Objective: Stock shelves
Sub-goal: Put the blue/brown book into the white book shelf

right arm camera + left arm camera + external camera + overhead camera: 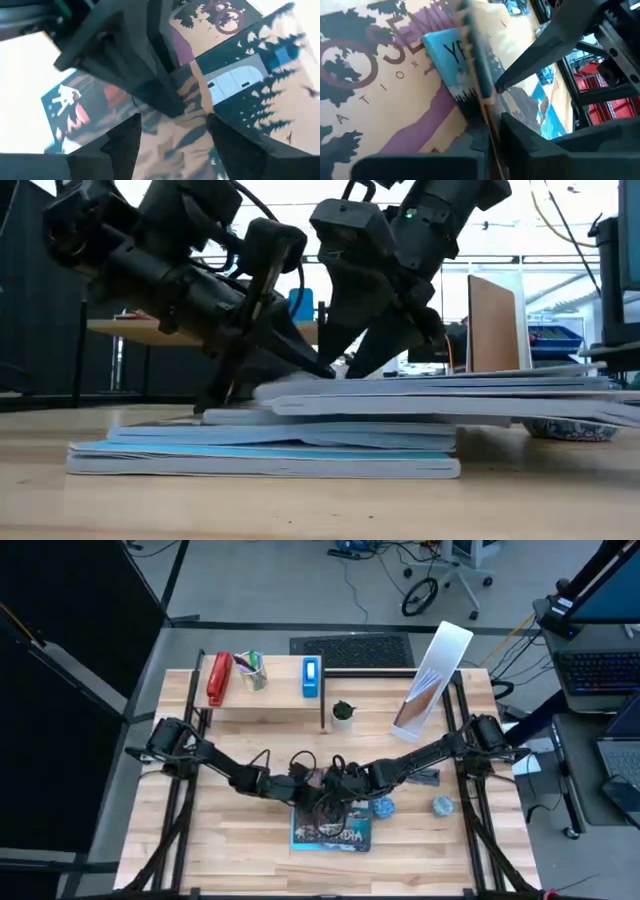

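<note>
In the centre of the high view both arms met over a stack of booklets (pixel 331 827) lying on the table (pixel 240 850), the left gripper (pixel 298 783) and right gripper (pixel 345 783) nearly touching, probably so one could steady the pile while the other peeled off the top booklet (pixel 430 392). The left wrist view showed the left jaws pinching a booklet's edge, which sat raised above the others in the low view; whether the right jaws were spread or pressed together I could not tell. The wooden shelf (pixel 270 705) stood well apart at upper left, the white file holder (pixel 430 680) leaning at upper right, both awaiting booklets.
</note>
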`<state>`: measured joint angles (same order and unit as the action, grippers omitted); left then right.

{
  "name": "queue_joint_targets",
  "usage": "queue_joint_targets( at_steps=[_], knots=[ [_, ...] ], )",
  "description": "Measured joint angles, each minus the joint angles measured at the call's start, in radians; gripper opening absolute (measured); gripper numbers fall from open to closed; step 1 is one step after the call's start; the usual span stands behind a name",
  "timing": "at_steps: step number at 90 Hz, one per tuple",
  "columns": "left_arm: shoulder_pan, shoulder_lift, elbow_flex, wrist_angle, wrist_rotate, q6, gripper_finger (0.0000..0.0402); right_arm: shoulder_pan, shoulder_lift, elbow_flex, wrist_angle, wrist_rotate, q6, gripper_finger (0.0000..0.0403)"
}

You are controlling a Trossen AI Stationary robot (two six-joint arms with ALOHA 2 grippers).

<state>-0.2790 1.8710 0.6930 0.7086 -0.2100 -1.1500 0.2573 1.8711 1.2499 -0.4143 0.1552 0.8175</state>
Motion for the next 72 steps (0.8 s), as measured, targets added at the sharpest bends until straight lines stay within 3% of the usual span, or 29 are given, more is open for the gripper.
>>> queue_joint_targets(
  at_steps=[22,40,57,72],
  knots=[
    [-0.003,-0.051,0.0,-0.006,0.001,0.07,0.0006,-0.002,-0.161,0.0,-0.25,0.063,-0.019,0.0219],
    [0.017,-0.153,0.024,-0.025,-0.03,0.219,0.0004,0.0,-0.351,0.0,-0.42,0.144,-0.01,0.0219],
    [0.055,-0.186,0.147,-0.044,-0.06,0.394,0.0003,0.008,-0.546,0.0,-0.488,0.251,0.006,0.0219],
    [0.091,-0.185,0.341,-0.278,-0.111,0.582,0.0002,0.026,-0.709,0.0,-0.502,0.32,-0.029,0.0219]
  ],
)
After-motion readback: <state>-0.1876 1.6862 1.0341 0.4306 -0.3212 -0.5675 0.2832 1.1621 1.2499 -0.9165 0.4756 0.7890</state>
